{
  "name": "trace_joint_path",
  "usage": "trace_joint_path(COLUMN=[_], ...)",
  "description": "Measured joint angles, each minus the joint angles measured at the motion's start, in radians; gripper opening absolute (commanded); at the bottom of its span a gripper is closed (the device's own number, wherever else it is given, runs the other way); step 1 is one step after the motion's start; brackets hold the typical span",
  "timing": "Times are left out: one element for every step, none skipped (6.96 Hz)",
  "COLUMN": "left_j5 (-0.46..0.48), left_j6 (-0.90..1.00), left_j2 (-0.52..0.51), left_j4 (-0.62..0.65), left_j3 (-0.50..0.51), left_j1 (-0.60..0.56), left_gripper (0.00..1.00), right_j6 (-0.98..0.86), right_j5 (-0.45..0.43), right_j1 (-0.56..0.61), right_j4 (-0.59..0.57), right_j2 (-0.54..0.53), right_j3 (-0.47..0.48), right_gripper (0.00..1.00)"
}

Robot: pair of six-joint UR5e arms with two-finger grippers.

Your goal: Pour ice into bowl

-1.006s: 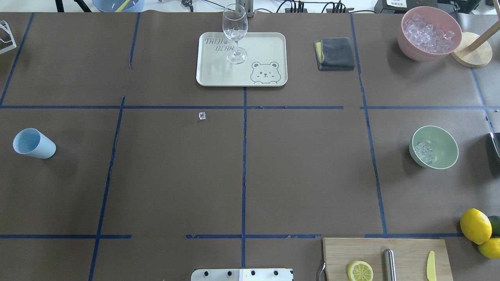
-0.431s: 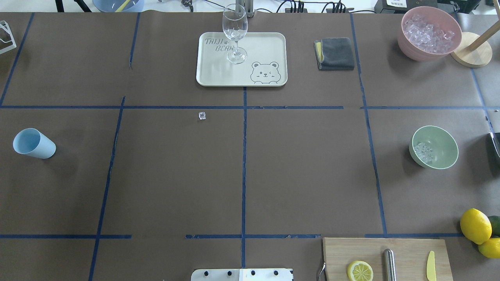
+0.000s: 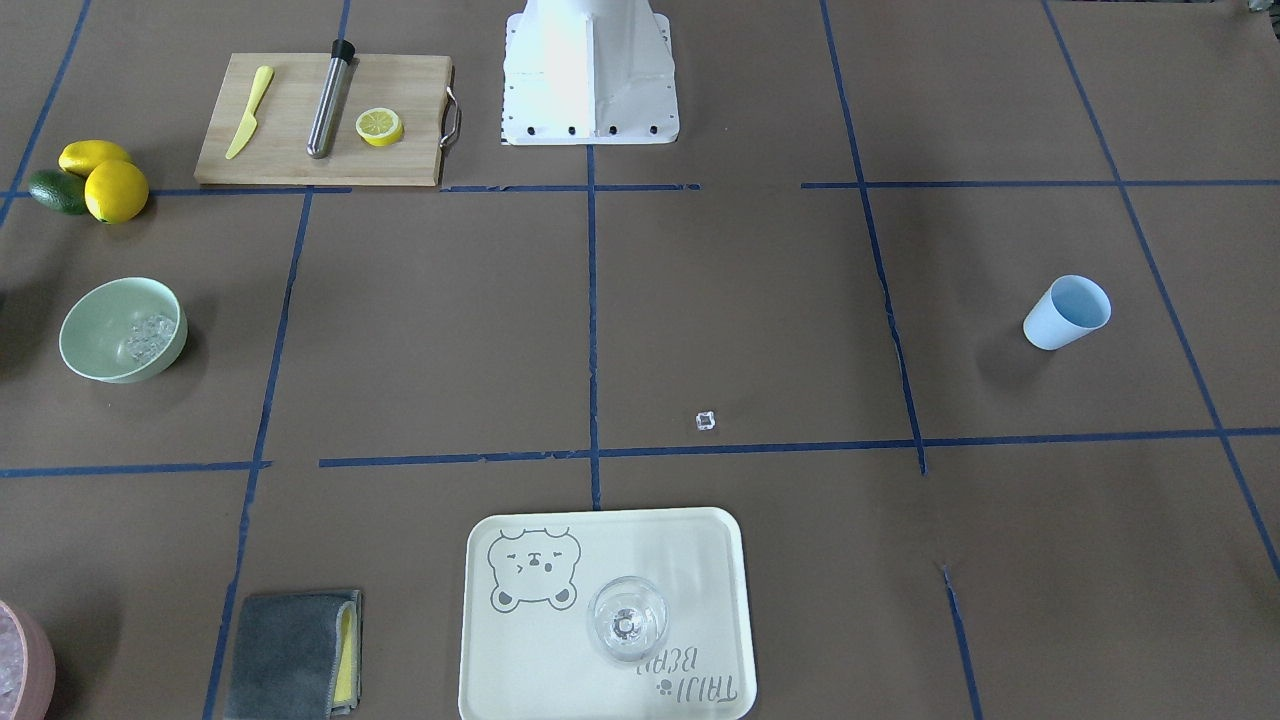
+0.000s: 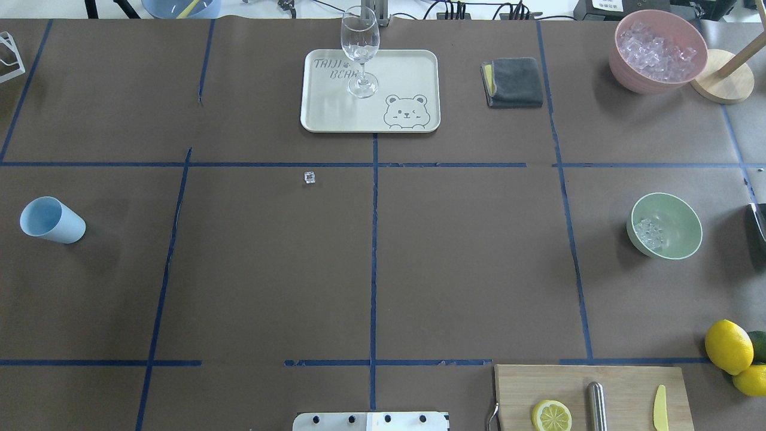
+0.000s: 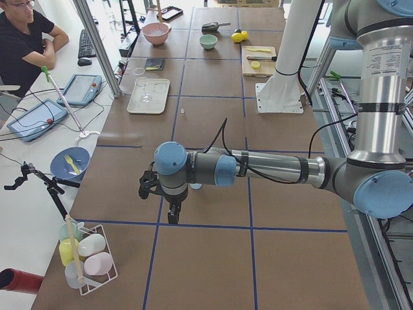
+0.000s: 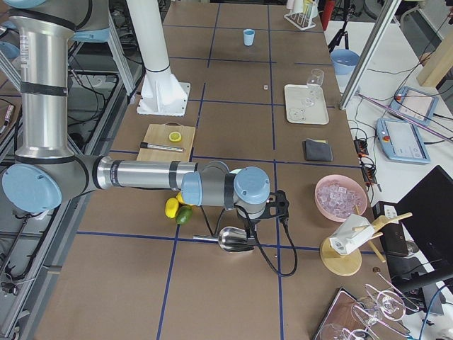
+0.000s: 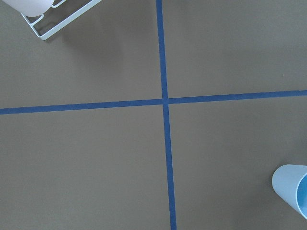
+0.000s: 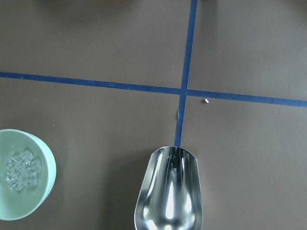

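Note:
The mint-green bowl [image 4: 664, 225] stands at the table's right, with a small heap of clear ice cubes [image 4: 649, 232] inside; it also shows in the front view [image 3: 122, 330] and the right wrist view [image 8: 24, 177]. One stray ice cube [image 4: 309, 177] lies mid-table. A blue cup [image 4: 52, 220] stands at the far left. My left gripper [image 5: 173, 218] points down beyond the cup, seen only from the side. My right gripper [image 6: 250, 228] hangs over a metal scoop [image 8: 169, 191]. I cannot tell if either is open or shut.
A pink bowl [image 4: 658, 51] full of ice stands at the back right. A tray [image 4: 407, 72] holds a stemmed glass [image 4: 360, 51]. There are also a grey cloth [image 4: 513, 82], a cutting board [image 4: 628, 383], lemons [image 4: 728, 346] and a wire rack [image 7: 48, 28].

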Motion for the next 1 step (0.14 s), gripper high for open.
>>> trace_joint_path(left_j5=[0.000], left_j6=[0.000], left_j2=[0.000], left_j4=[-0.003], left_j3=[0.000], left_j1=[0.000], left_gripper=[1.00], right_j6=[0.000], right_j5=[0.000], right_j1=[0.000], right_j4=[0.000], right_j2=[0.002], right_j3=[0.001], right_gripper=[1.00])
